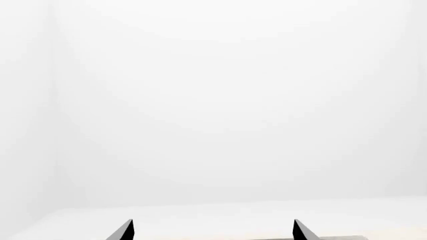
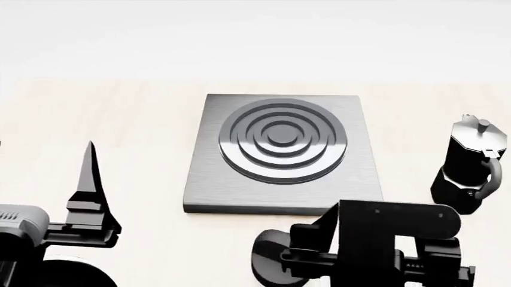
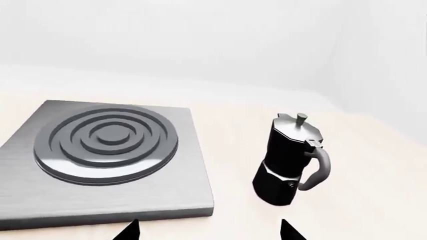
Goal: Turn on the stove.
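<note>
Two hands spread, holding nothing: left hand (image 1: 212, 231), right hand (image 3: 210, 231). Stove (image 2: 281, 154) flat on table (image 2: 119, 131); moka pot (image 2: 473, 167) beside it.

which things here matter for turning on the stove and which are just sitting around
For the job: the stove, a grey slab with a ringed burner; the right gripper, open near its front edge.

Just there: the moka pot, to the stove's right; the left gripper, open and holding nothing.

The flat square brushed-grey metal stove (image 2: 281, 156) bears concentric grey rings, the faceted moka pot (image 2: 472, 170) is glossy black, and the pale bench (image 2: 128, 137) shows faint cream wood grain.
</note>
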